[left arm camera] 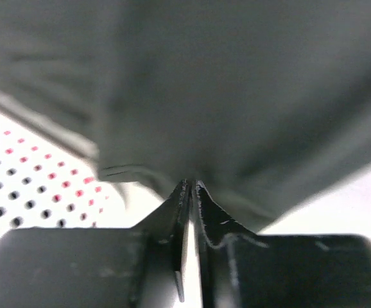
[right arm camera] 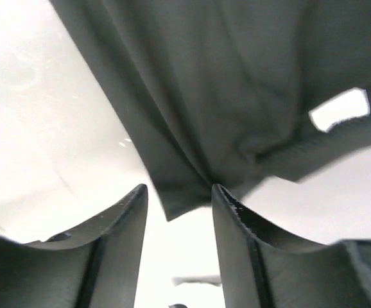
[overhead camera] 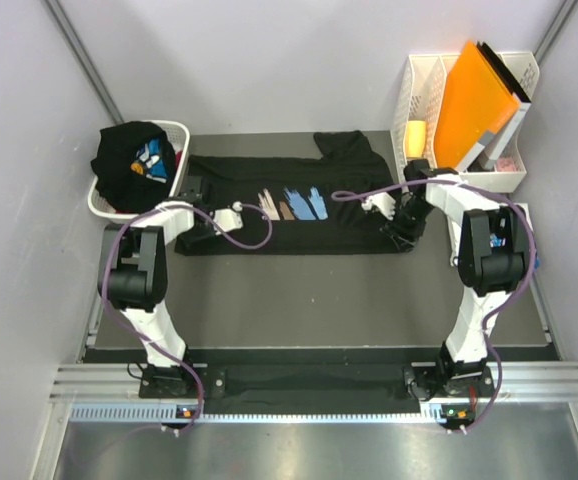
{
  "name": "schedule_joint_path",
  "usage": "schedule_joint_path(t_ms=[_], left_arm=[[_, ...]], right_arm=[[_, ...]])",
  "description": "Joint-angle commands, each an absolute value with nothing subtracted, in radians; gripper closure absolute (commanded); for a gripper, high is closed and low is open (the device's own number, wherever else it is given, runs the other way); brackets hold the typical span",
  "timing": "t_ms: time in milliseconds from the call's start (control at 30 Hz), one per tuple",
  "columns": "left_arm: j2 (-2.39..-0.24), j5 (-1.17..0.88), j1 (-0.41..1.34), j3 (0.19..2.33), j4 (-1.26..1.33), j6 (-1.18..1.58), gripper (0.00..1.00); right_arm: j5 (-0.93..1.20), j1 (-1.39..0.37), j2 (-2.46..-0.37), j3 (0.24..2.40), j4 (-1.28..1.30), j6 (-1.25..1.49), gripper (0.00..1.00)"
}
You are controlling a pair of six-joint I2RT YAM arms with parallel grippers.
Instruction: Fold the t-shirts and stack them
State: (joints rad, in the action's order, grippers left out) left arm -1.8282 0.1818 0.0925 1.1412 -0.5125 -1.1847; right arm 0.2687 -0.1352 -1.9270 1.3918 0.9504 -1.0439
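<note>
My left fingers [left arm camera: 190,192] are almost together but empty, just above the black t-shirt [overhead camera: 339,228], whose cloth is a blur up close. My right fingers [right arm camera: 179,192] stand partly apart with a corner of cloth between the tips; I cannot tell if it touches them. The shirt lies spread across the tabletop [overhead camera: 319,295]. Far left, another dark shirt [overhead camera: 129,155] is bunched in the basket [overhead camera: 177,130], its print mostly hidden.

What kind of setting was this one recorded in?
Likely a walled-in robot lab cell, not a home: grey partition walls close around a table where a black t-shirt lies spread out, with a white laundry basket and file organizer behind.
</note>
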Motion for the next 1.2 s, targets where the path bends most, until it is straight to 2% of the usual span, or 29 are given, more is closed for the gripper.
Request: schedule_joint_path(t_ms=[0,33,167,433,600,767,1167], left_arm=[[-1.754,0.196,0.08,1.174,-0.356,-1.149,0.85],[-1.743,0.196,0.08,1.169,-0.342,-1.147,0.79],[-1.671,0.161,0.08,1.151,-0.351,-1.155,0.76],[-1.554,0.049,0.083,1.011,-0.408,-1.281,0.77],[-1.488,0.054,0.084,0.797,-0.256,-1.43,0.77],[-1.497,0.084,0.086,0.668,0.012,-1.479,0.78],[-1.598,0.086,0.087,0.664,0.16,-1.456,0.79]], right_arm=[[0.247,-0.138,-1.896,1.483,0.985,-1.051,0.52],[0.25,-0.141,-1.888,1.491,0.986,-1.052,0.52],[0.245,-0.167,-1.853,1.496,1.011,-1.061,0.51],[0.196,-0.271,-1.784,1.352,0.951,-1.088,0.51],[0.157,-0.325,-1.789,1.278,0.852,-1.08,0.5],[0.121,-0.341,-1.804,1.276,0.776,-1.066,0.48],[0.089,-0.345,-1.802,1.186,0.647,-1.039,0.43]])
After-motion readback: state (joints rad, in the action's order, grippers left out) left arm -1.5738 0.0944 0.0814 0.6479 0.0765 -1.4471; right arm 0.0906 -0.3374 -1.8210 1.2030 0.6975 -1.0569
